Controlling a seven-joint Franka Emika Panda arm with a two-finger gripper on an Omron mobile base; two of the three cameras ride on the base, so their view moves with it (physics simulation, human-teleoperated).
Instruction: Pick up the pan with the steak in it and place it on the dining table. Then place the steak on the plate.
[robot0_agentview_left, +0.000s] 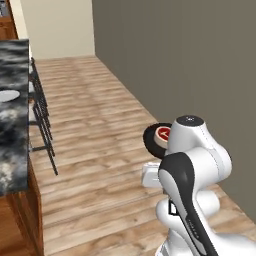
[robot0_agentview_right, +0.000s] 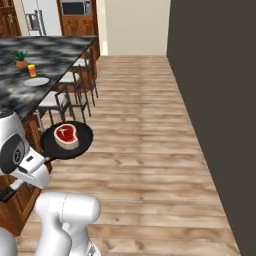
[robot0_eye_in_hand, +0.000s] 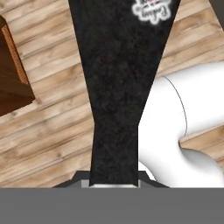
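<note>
One pan is carried in the air above the wooden floor, just off the near edge of the dining table and level with the row of stools tucked along that edge; it sits roughly level, round and black, clear of the table and touching nothing below it; the steak lies flat inside it, red in the middle with a pale rim, a little off centre toward the table side; from the left base view the pan shows partly behind the arm's white upper joint, with the steak just visible on it; the gripper has its jaws drawn almost fully together on the pan's long black handle, which runs straight up the hand view from between the finger tips and widens toward the top; the handle is gripped, so the pan hangs from the hand alone; on the dining table, well apart from the pan and farther along the stone top, rests the plate, light grey and bare; beyond the plate stand a small yellow-and-red container and a small potted plant; the plate also shows at the table's edge in the left base view.
</note>
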